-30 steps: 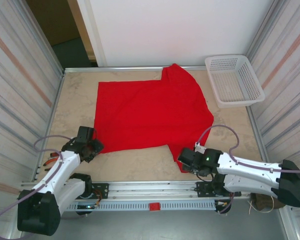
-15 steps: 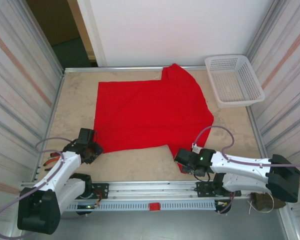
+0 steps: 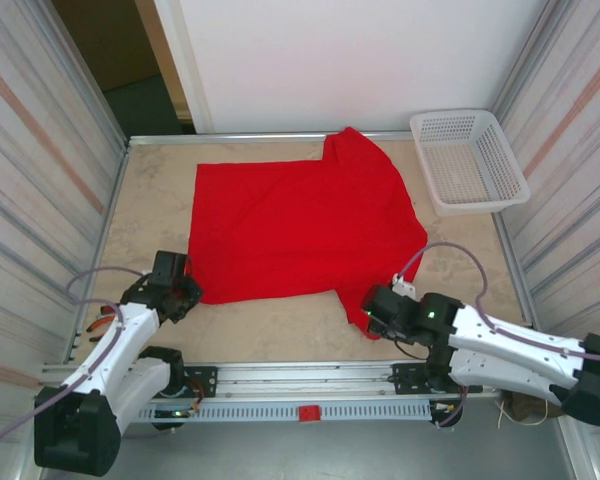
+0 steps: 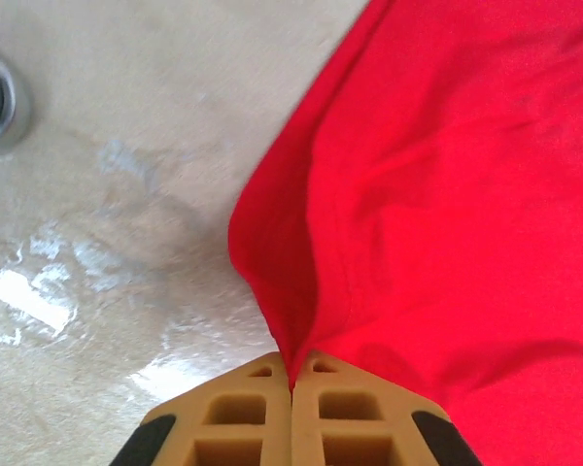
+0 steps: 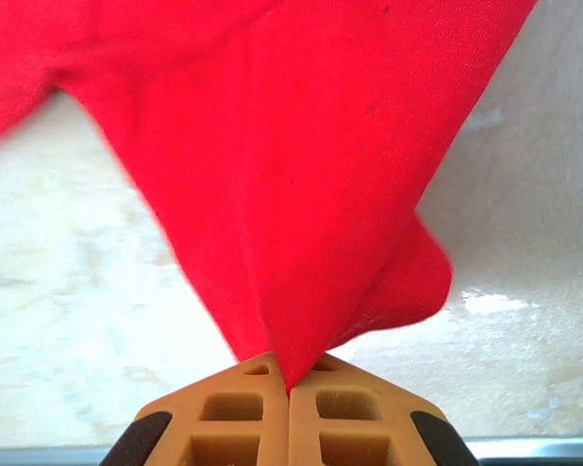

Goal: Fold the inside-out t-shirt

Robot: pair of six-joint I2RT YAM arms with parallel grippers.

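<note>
The inside-out t-shirt (image 3: 300, 225) lies spread flat across the middle of the table, plain bright red with one sleeve reaching the far edge. At its near left corner, my left gripper (image 3: 188, 290) is shut on the hem. In the left wrist view the red cloth (image 4: 437, 194) runs down into the closed tan fingers (image 4: 243, 417), and the left gripper (image 4: 293, 374) pinches a fold. My right gripper (image 3: 372, 312) is shut on the near right sleeve tip. In the right wrist view a point of the t-shirt (image 5: 301, 165) is clamped in the right gripper (image 5: 290, 379).
A white mesh basket (image 3: 469, 160) stands at the far right corner. Bare marbled tabletop (image 3: 270, 330) lies between the shirt and the metal rail (image 3: 300, 375) at the near edge. Striped walls close in both sides.
Both grippers have shut on the cloth, the left on the near left hem corner, the right on the near right sleeve. The right arm rose slightly. The shirt lies as before.
</note>
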